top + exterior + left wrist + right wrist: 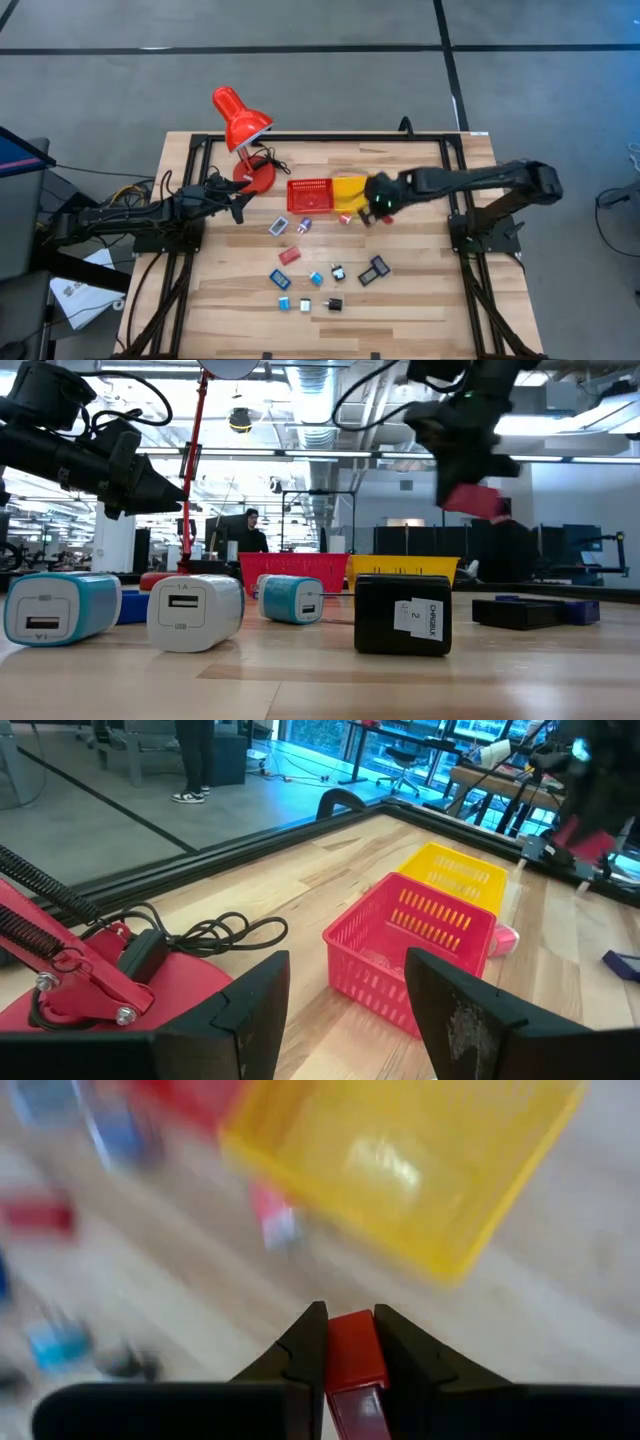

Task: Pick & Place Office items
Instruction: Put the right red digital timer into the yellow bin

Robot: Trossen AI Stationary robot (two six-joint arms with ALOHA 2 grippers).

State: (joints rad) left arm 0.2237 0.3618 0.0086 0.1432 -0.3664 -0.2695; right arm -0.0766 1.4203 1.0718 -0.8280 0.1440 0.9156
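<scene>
At the table's left side the left gripper (238, 203) hangs over the wood just in front of the red desk lamp (240, 122), whose round base (95, 982) and coiled black cord (215, 933) lie beside it; its two dark fingers (255, 1005) stand spread apart with nothing between them, facing the baskets. Next along comes the red basket (308, 194), and touching its right side the yellow basket (349, 190); something pale pink shows through the red basket's mesh in the left wrist view, though what it is cannot be made out. In front of the baskets the loose office items (318, 268) are scattered over the middle of the table: a blue-and-white piece (279, 227) and a red flat piece (290, 255) toward the left, small cyan and white blocks (284, 303) nearer the front edge, and a black flat piece (374, 270) toward the right. From table height two cyan-and-white chargers (62, 607) (291, 599), a white one (194, 612) and a black block (404, 614) stand in a row. Farther right, the right gripper (383, 209) is raised above the table just off the yellow basket's right front corner, its fingers clamped on a small red piece (353, 1352) that sits between the tips. A small pink-and-white piece (345, 218) lies on the wood just in front of the yellow basket. A person (248, 532) sits far back in the room.
</scene>
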